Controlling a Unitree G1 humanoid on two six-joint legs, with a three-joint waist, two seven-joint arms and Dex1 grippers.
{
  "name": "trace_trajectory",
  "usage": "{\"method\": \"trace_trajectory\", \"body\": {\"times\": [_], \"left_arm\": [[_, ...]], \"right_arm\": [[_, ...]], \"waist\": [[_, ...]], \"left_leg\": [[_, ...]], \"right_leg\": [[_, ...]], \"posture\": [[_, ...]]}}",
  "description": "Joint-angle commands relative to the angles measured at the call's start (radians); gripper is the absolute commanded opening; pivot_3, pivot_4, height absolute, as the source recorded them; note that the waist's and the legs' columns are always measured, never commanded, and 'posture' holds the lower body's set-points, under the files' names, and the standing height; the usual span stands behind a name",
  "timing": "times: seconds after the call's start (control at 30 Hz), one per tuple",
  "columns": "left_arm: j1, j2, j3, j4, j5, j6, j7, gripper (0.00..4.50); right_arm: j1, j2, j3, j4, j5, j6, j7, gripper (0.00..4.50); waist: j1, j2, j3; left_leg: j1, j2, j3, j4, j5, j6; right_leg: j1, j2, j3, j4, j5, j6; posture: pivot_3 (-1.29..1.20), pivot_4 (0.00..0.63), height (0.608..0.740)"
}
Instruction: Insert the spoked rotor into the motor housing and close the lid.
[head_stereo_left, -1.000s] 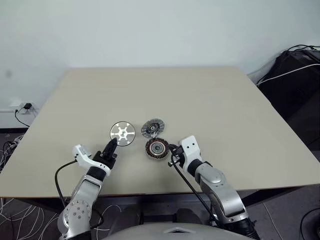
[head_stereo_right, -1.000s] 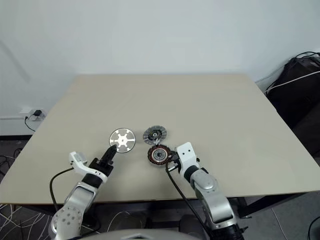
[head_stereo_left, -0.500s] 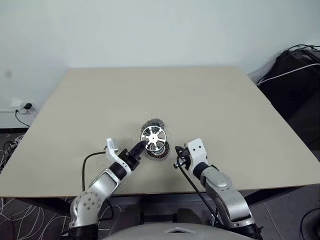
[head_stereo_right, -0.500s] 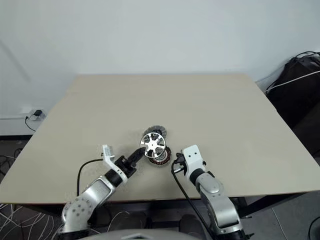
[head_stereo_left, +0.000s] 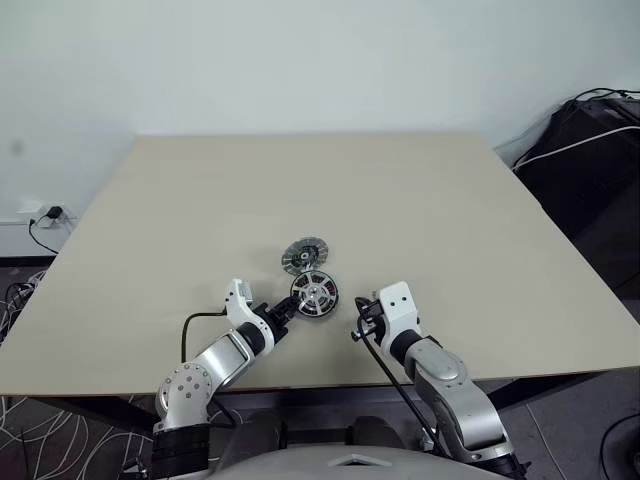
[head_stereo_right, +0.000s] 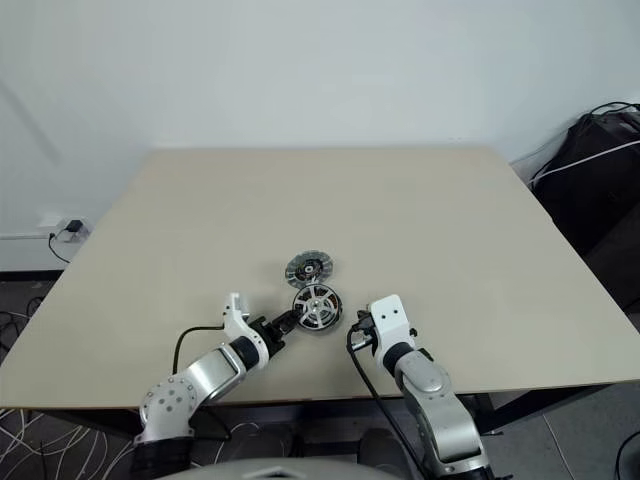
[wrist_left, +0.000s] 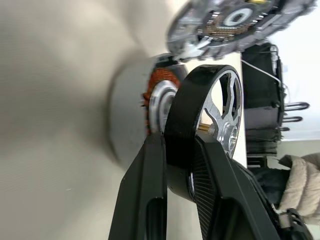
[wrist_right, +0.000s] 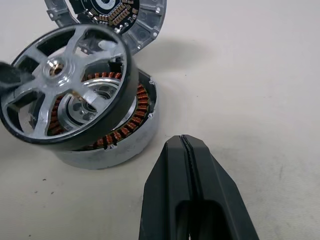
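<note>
On the beige worktop (head_stereo_left: 420, 210) the left end effector (head_stereo_left: 287, 306) has its two black fingers (wrist_left: 150, 200) pinching the dark rim of the spoked rotor (head_stereo_left: 315, 292), one finger on each face of the wheel. The rotor is held tilted over the motor housing (wrist_right: 112, 145), with a gap between it and the copper-brown windings, so it is not seated flat; the housing's silver wall and part of the windings show beneath it in the right wrist view. Just beyond this pair, toward the back of the worktop, lies the lid (head_stereo_left: 304, 255), very close to the housing; whether the two touch I cannot tell. The right end effector (wrist_right: 187, 150) has its fingers pressed together with nothing between them, and its tips hover near the housing on the robot's right side, apart from it. A dark bag (head_stereo_left: 590, 150) with a white cable stands off the worktop's right edge.
</note>
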Motion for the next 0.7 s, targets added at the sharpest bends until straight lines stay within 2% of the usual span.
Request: {"method": "trace_trajectory", "body": {"times": [0.03,0.7], "left_arm": [[-0.020,-0.031,0.011,-0.019,-0.030,0.002,0.019,0.60],[-0.064,-0.051,-0.013,0.014,-0.035,-0.017,-0.004,0.60]], "right_arm": [[-0.009,0.004,-0.008,-0.050,0.006,-0.007,-0.002,0.00],[-0.017,0.002,-0.005,-0.044,0.002,-0.009,-0.003,0.00]], "waist": [[0.000,0.000,0.000],[0.000,0.000,0.000]], "left_leg": [[0.000,0.000,0.000,0.000,0.000,0.000],[0.000,0.000,0.000,0.000,0.000,0.000]], "right_leg": [[0.000,0.000,0.000,0.000,0.000,0.000],[0.000,0.000,0.000,0.000,0.000,0.000]], "posture": [[0.00,0.000,0.740],[0.00,0.000,0.740]]}}
